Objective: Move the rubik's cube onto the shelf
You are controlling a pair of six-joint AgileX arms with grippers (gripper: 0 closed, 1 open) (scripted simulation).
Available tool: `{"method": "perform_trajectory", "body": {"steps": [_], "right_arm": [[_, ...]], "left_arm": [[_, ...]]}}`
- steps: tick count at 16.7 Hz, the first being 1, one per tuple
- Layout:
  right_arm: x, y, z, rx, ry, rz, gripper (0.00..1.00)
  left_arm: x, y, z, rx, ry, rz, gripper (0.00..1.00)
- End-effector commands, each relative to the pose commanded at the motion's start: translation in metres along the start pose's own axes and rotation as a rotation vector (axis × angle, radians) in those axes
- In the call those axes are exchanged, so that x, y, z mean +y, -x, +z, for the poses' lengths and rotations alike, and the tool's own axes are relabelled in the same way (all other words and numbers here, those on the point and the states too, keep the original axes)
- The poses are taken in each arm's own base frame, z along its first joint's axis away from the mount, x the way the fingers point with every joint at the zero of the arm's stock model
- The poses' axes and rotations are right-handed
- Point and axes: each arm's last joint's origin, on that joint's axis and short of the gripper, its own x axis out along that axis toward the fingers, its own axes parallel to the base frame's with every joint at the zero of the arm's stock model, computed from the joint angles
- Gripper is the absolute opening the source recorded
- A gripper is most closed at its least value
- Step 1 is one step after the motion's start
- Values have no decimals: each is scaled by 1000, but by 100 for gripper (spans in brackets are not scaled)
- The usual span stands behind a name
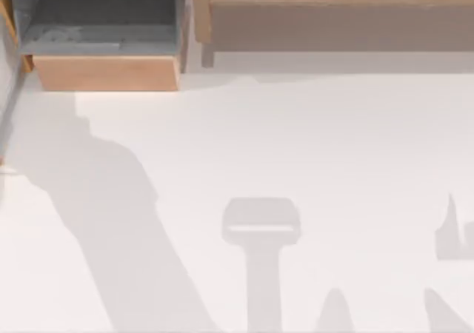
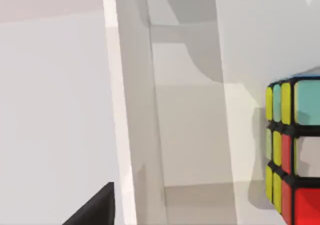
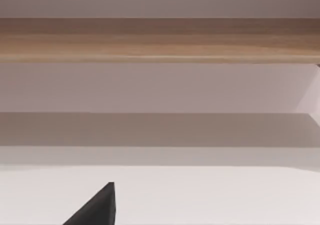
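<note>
The rubik's cube (image 2: 295,150) appears in the left wrist view, cut off by the frame's edge. It shows yellow, red, white and pale blue stickers between black lines and rests on a white surface. A dark corner of my left gripper (image 2: 95,207) lies well away from the cube, with nothing on it. The shelf (image 1: 341,22) runs along the table's back right in the top view, a long light-brown plank over a shaded recess. The right wrist view faces the shelf (image 3: 160,40) from some distance, with a dark corner of my right gripper (image 3: 95,207) at the frame's edge.
A shorter wooden box (image 1: 104,70) with a grey interior stands at the back left, beside the shelf's side post (image 1: 201,15). The white table (image 1: 296,140) carries only soft grey shadows of the arms across its front half.
</note>
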Motion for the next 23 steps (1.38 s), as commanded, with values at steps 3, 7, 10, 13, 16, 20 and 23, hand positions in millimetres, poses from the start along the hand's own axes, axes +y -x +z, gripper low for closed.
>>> {"method": "perform_trajectory", "body": {"steps": [3,7,10,13,16,20,23], "right_arm": [[0,0,0,0,0,0,100],[0,0,0,0,0,0,100],[0,0,0,0,0,0,100],[0,0,0,0,0,0,100],[0,0,0,0,0,0,100],[0,0,0,0,0,0,100],[0,0,0,0,0,0,100]], "left_arm": [[-26,-12,8,123,26,-67,100],[-38,-20,10,190,37,-97,100],[-38,-20,10,190,37,-97,100],[-41,-17,10,190,42,-97,100],[-60,5,13,197,43,-100,100],[-69,19,11,196,42,-97,100],[-58,-3,9,196,46,-89,100]]}}
